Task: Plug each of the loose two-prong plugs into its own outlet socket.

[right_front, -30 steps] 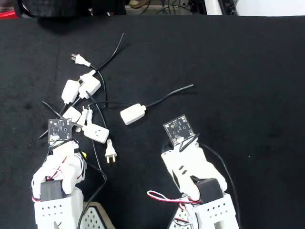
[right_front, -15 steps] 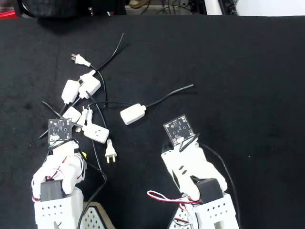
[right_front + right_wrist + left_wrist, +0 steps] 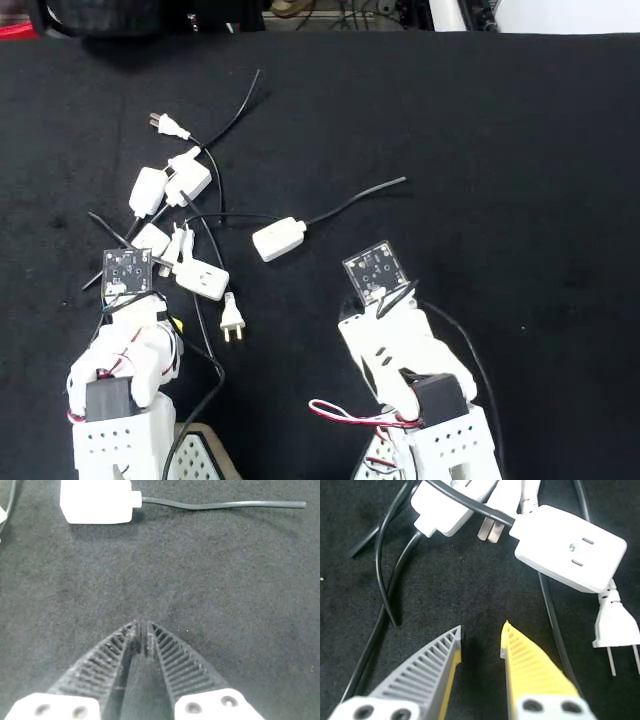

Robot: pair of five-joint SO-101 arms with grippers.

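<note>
**High view:** the black table (image 3: pixel 520 150) carries a tangle of white outlet sockets (image 3: pixel 148 190) and black cables (image 3: pixel 228 115) on the left arm's side. One two-prong plug (image 3: pixel 162 124) lies at the far end of the tangle and a second plug (image 3: pixel 232 320) at its near end, both with prongs bare. A lone socket block (image 3: pixel 278 239) lies apart from the tangle, ahead of the gap between the two arms, on its own cable. No plug is seen seated, so the task is judged to be at its start, with every pairing left to be made. **Left wrist view:** the left gripper (image 3: pixel 481 630) is poised just above the cloth, its grey and yellow fingers parted by a moderate gap with nothing between them. Ahead of it lie a slotted socket (image 3: pixel 570 550) with vacant slots and the second plug (image 3: pixel 616 630) just beside it. A third plug (image 3: pixel 489 529) is also shown, its blades exposed close to that socket's end but not inserted. **Right wrist view:** the right gripper (image 3: pixel 142 630) is closed tip to tip on nothing, low over bare cloth. The lone socket block (image 3: pixel 96 501) and its cable (image 3: pixel 220 504) lie well ahead.
</note>
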